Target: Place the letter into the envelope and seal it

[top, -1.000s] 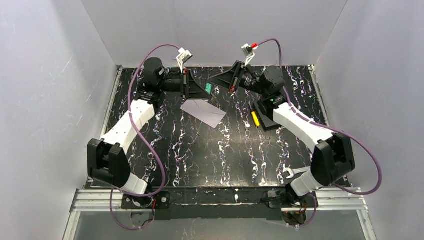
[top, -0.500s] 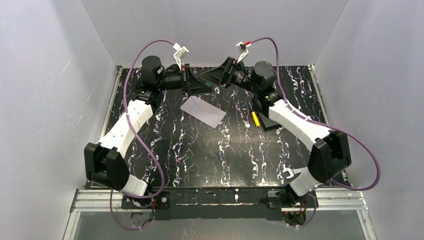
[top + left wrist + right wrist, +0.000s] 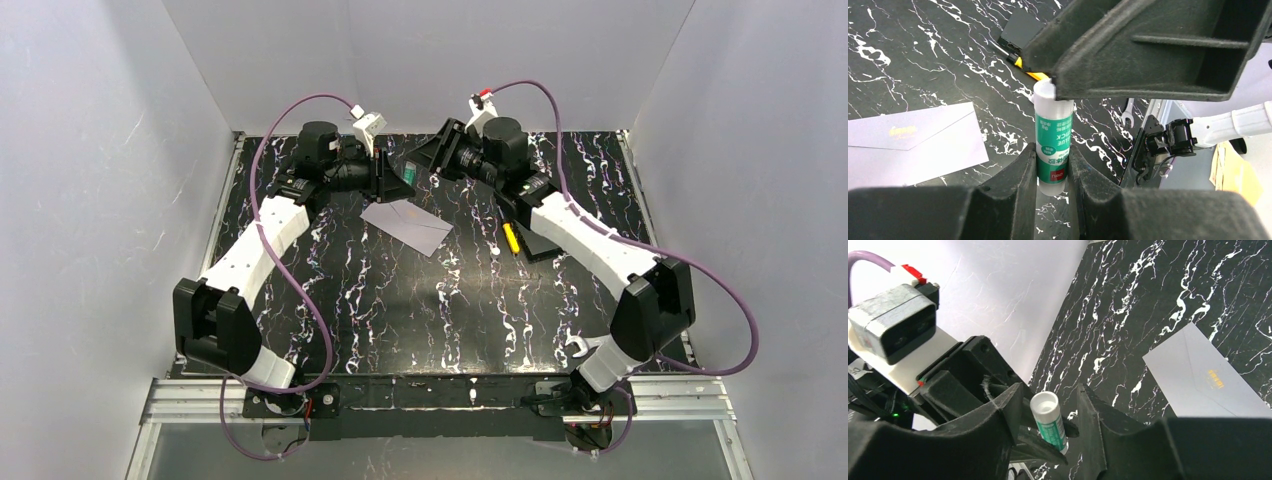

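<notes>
We log the envelope [image 3: 407, 225] flat on the table [image 3: 420, 310], rear centre. Just behind it, off the surface, the glue stick [image 3: 408, 177] sits between the left gripper [image 3: 1053, 165] fingers, its top between the right gripper [image 3: 1048, 405] fingers. To the envelope's right lie a screwdriver [image 3: 510, 238], then a box [image 3: 545, 238]. A wrench [image 3: 580, 347] lies by the right arm's base.

Shows a green-and-white glue stick [image 3: 1053, 142], white at its top end, up off the black marble tabletop [image 3: 420, 310] with white veins, over its far middle. Lying right of centre: a flat black box [image 3: 537, 245] with a small yellow pen-like object [image 3: 510, 238] just beside its left edge. Near the front right corner, a silver wrench [image 3: 585, 346]; plain white walls [image 3: 90, 150] on three sides.
</notes>
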{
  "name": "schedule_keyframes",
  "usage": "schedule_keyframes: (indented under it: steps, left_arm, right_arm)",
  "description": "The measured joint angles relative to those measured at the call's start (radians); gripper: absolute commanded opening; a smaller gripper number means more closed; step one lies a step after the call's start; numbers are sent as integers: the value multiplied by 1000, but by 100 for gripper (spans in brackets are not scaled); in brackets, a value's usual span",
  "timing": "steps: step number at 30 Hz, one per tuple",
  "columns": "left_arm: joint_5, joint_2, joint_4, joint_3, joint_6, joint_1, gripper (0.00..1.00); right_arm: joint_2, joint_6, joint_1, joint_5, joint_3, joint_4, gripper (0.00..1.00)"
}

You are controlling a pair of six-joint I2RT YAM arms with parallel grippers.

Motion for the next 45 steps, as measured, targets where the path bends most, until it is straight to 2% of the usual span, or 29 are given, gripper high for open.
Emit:
schedule_keyframes:
  steps: [2, 4, 6, 9, 11, 14, 15, 16, 18, 20, 25, 28, 29, 34, 40, 45]
  left_arm:
    - [-5, 0, -12, 2, 14, 0, 0]
    - [-8, 0, -23, 8, 24, 0, 0]
    - [-12, 0, -34, 13, 32, 0, 0]
    - [-12, 4, -54, 14, 32, 0, 0]
    - [0, 10, -65, 26, 28, 0, 0]
    - [17, 23, -69, 48, 13, 1, 0]
    - [24, 25, -69, 51, 8, 1, 0]
    - [34, 26, -70, 55, -2, 1, 0]
    - [63, 27, -77, 62, -18, 2, 0]
    - [82, 31, -77, 80, -29, 2, 0]
    - [103, 32, -96, 98, -31, 1, 0]
    - [104, 34, -106, 103, -27, 1, 0]
    - [103, 35, -107, 105, -27, 1, 0]
    - [99, 41, -109, 113, -27, 1, 0]
    - [92, 51, -125, 126, -37, 2, 0]
    - [135, 51, -121, 132, -62, 16, 0]
  right_arm:
    - [16, 3, 1, -5, 14, -4, 57]
    - [37, 6, 1, -11, 26, -10, 52]
    - [53, 13, 1, -27, 31, -11, 34]
    - [61, 19, 2, -51, 44, -13, 13]
    - [60, 13, 5, -44, 49, -18, 6]
    - [51, 8, -2, -40, 50, -20, 3]
    - [49, 7, -5, -43, 50, -20, 5]
    - [45, 7, -9, -52, 49, -17, 12]
    - [41, 8, -17, -82, 49, 9, 36]
    - [39, 8, -28, -113, 48, 13, 50]
    - [39, 3, -39, -146, 48, 10, 63]
    - [39, 5, -37, -164, 48, 10, 62]
    - [39, 8, -37, -171, 48, 11, 61]
    - [41, 24, -33, -212, 48, 21, 31]
    - [54, 29, -36, -234, 48, 32, 1]
    - [54, 39, -50, -293, 18, 124, 1]
